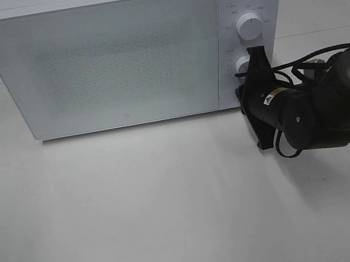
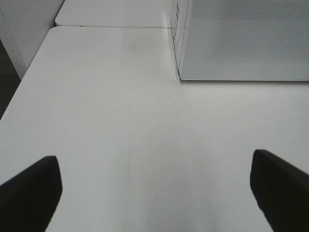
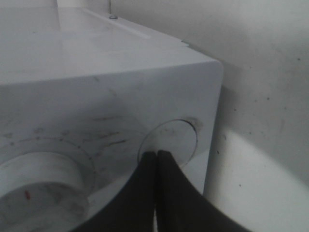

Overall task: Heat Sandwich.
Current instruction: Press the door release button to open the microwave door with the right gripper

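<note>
1. A white box-shaped microwave oven (image 1: 112, 61) stands at the back of the pale white counter (image 1: 143, 228). Its wide frosted grey door (image 1: 105, 59) is closed flush with the front.
2. A narrow control panel to the right of the door carries two round white dials, an upper dial (image 1: 250, 27) and a lower dial (image 1: 242, 63).
3. The right gripper (image 1: 251, 67), on a black arm coming in from the right edge of the exterior view, is at the lower dial, with its body turned on edge.
4. In the right wrist view, the right gripper's (image 3: 157, 155) two black fingers are pressed together with nothing between them. Their tips meet at the rim of the lower dial's round face (image 3: 169, 142), and the other, larger dial (image 3: 38, 188) sits further along the panel.
5. The left gripper (image 2: 154, 191) shows only in its own wrist view. Its dark fingers (image 2: 34, 193) are spread wide and hold nothing, above bare counter (image 2: 120, 96), with a front corner of the microwave oven (image 2: 241, 38) ahead of it.
6. The sandwich shows in no view. The frosted door does not let the inside be seen, so I cannot tell where it is.
</note>
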`<action>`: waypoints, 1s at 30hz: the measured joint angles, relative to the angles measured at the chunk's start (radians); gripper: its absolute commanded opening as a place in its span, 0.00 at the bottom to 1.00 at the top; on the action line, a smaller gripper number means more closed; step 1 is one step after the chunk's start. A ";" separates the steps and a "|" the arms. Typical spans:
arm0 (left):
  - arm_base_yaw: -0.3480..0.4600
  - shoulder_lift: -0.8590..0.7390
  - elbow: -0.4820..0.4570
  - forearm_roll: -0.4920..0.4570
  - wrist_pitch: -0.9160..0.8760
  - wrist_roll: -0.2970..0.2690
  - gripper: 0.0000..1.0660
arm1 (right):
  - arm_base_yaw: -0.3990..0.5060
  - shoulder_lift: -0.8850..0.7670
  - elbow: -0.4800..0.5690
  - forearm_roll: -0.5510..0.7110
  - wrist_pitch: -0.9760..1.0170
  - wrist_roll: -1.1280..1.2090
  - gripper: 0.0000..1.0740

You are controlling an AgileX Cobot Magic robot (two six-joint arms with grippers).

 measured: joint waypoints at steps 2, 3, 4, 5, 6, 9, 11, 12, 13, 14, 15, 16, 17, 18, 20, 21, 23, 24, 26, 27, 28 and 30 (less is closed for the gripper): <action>0.000 0.000 0.000 0.000 0.000 0.000 0.94 | -0.007 0.010 -0.009 -0.010 0.015 -0.002 0.00; 0.000 0.000 0.000 0.000 0.000 0.000 0.94 | -0.007 0.010 -0.009 -0.010 0.015 -0.002 0.00; 0.000 0.000 0.000 0.000 0.000 0.000 0.94 | -0.012 0.013 -0.013 -0.011 0.016 -0.002 0.00; 0.000 0.000 0.000 0.000 0.000 0.000 0.94 | -0.020 0.015 -0.018 -0.017 0.020 -0.002 0.00; 0.000 0.000 0.000 0.000 0.000 0.000 0.94 | -0.021 0.015 -0.018 -0.017 0.020 -0.002 0.00; 0.000 0.000 0.000 0.000 0.000 0.000 0.94 | -0.022 0.015 -0.018 -0.017 0.020 -0.002 0.00; 0.000 0.000 0.000 0.000 0.000 0.000 0.94 | -0.022 0.018 -0.018 -0.015 0.017 -0.009 0.01; 0.000 0.000 0.000 0.000 0.000 0.000 0.94 | -0.022 0.018 -0.018 -0.015 0.017 -0.009 0.01; 0.000 0.000 0.000 0.000 0.000 0.000 0.94 | -0.022 0.018 -0.018 -0.014 0.013 -0.009 0.01; 0.000 0.000 0.000 0.000 0.000 0.000 0.94 | -0.022 0.020 -0.018 -0.009 0.008 -0.009 0.01; 0.000 0.000 0.000 0.000 0.000 0.000 0.94 | -0.022 0.021 -0.018 -0.006 0.002 -0.009 0.01; 0.000 0.000 0.000 0.000 0.000 0.000 0.94 | -0.022 0.022 -0.018 -0.006 -0.001 -0.009 0.01; 0.000 0.000 0.000 0.000 0.000 0.000 0.94 | -0.022 0.022 -0.018 -0.006 -0.001 -0.009 0.01; 0.000 0.000 0.000 0.000 0.000 0.000 0.94 | -0.022 0.022 -0.017 -0.005 -0.003 -0.009 0.01; 0.000 0.000 0.000 0.000 0.000 0.000 0.94 | -0.022 0.030 -0.021 0.002 -0.008 -0.010 0.01; 0.000 0.000 0.000 0.000 0.000 0.000 0.94 | -0.022 0.030 -0.021 0.002 -0.008 -0.010 0.01; 0.000 0.000 0.000 0.000 0.000 0.000 0.94 | -0.022 0.054 -0.038 0.012 -0.024 -0.010 0.01; 0.000 0.000 0.000 0.000 0.000 0.000 0.94 | -0.020 0.062 -0.042 0.016 -0.031 -0.010 0.01; 0.000 0.000 0.000 0.000 0.000 0.000 0.94 | -0.017 0.072 -0.049 0.021 -0.040 -0.010 0.01; 0.000 0.000 0.000 0.000 0.000 0.000 0.94 | -0.016 0.079 -0.053 0.023 -0.045 -0.011 0.01; 0.000 0.000 0.000 0.000 0.000 0.000 0.94 | -0.012 0.088 -0.061 0.028 -0.065 -0.014 0.01; 0.000 0.000 0.000 0.000 0.000 0.000 0.94 | -0.011 0.089 -0.062 0.032 -0.068 -0.018 0.01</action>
